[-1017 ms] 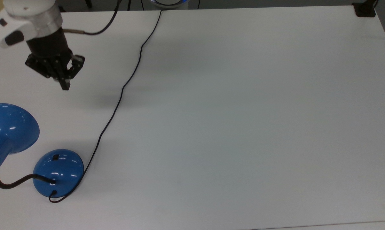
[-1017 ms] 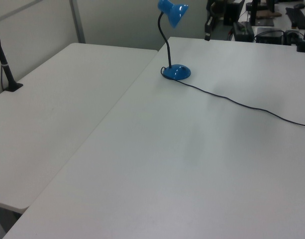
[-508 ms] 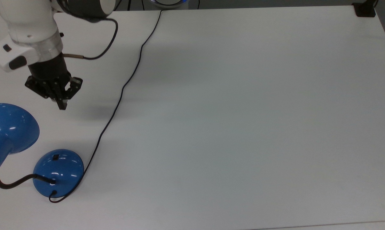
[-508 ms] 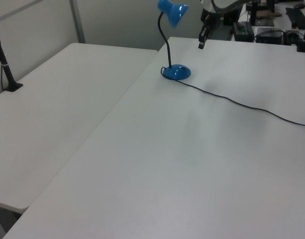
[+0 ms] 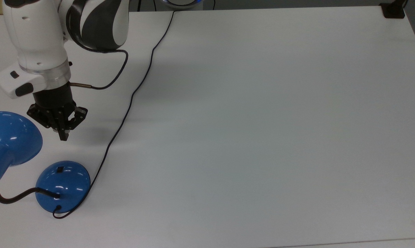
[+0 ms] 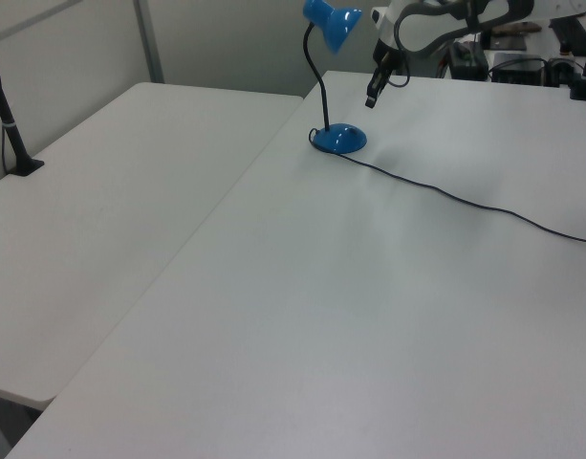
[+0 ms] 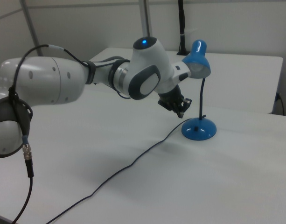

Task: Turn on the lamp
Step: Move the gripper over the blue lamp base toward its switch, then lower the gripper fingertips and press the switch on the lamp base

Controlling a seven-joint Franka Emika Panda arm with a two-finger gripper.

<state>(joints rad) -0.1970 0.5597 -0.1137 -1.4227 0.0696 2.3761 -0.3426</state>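
Observation:
The lamp stands at the top view's lower left: a glossy blue domed base (image 5: 63, 187) with a small black square switch (image 5: 60, 169), a black gooseneck (image 5: 11, 199) and a blue shade (image 5: 8, 141). Its light looks off. My gripper (image 5: 64, 137) hangs shut, pointing down, above the table just beyond the base and beside the shade, with nothing in it. In the left view the gripper (image 6: 371, 98) is up and to the right of the base (image 6: 341, 140). In the right view the gripper (image 7: 181, 113) hovers just left of the base (image 7: 199, 130), under the shade (image 7: 198, 61).
The lamp's thin black cord (image 5: 131, 97) runs from the base across the white table (image 5: 262, 120) to the far edge. A black clamp (image 5: 393, 11) sits at the top view's upper right corner. A second table (image 6: 111, 210) adjoins in the left view.
The gripper has travelled down the top view toward the lamp base, from the upper left to beside the shade, and more of the arm has come into view. The lamp has not moved.

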